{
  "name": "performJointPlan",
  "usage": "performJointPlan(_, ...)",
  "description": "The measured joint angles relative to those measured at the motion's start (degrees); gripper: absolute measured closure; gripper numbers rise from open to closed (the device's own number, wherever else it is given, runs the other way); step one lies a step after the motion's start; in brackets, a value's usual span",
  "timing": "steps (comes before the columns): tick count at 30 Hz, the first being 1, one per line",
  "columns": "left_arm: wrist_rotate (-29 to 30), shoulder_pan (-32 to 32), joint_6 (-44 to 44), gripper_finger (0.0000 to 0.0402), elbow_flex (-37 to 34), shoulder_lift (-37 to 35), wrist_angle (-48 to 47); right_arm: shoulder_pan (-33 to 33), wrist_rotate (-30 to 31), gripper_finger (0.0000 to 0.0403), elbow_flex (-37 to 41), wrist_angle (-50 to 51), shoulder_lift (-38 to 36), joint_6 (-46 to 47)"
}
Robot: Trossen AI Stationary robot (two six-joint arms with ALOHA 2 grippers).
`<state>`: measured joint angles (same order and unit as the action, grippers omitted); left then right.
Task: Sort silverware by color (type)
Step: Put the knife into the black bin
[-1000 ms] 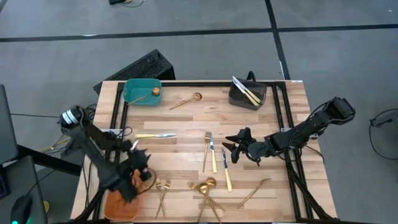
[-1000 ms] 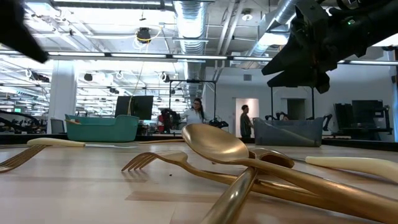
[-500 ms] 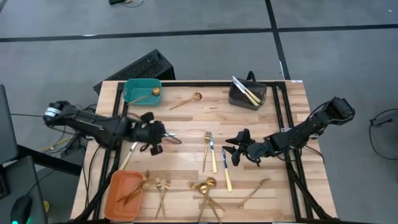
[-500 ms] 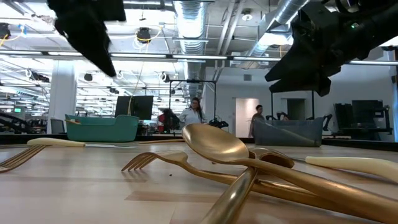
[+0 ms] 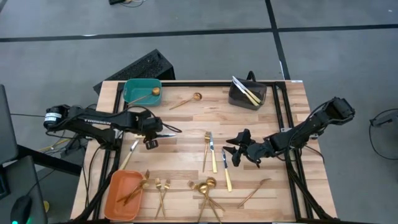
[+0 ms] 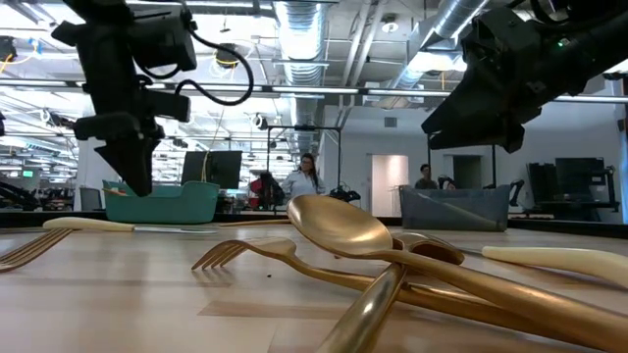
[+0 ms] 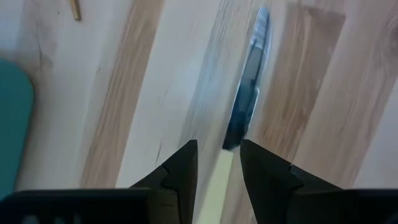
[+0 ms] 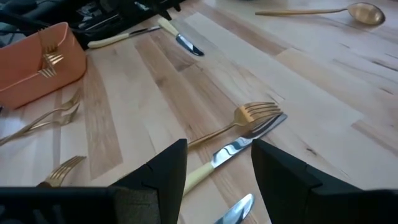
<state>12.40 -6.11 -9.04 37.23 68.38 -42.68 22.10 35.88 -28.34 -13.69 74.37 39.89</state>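
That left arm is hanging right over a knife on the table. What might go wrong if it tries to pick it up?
Two things, probably. The knife lies flat on the wooden table, so the left gripper's open fingers may scrape the wood or slip off the slim handle. Also, they straddle it near where blade meets handle, so once lifted it might tilt and drop. The right gripper waits over the middle knives and forks, well clear.

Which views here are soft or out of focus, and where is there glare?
Left wrist view: the knife is blurred, its blade catching bluish glare. Low view: the near gold spoon is sharp, while ceiling lights flare bright behind. High view: evenly lit, little shadow. Right wrist view: the cutlery is sharp.
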Motion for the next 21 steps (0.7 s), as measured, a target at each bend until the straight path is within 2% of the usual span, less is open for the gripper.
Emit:
performJointPlan(8,-0.1,0.0,-0.1,0.0292,0.0,1.2,0.2,0.3,0.0,0.0198,0.0,0.0,0.0,0.0)
performJointPlan(21,0.3,0.1,0.8,0.0292,0.3,15.1,0.0,0.8,0.0,0.0198,0.0,2.5,0.0,0.2)
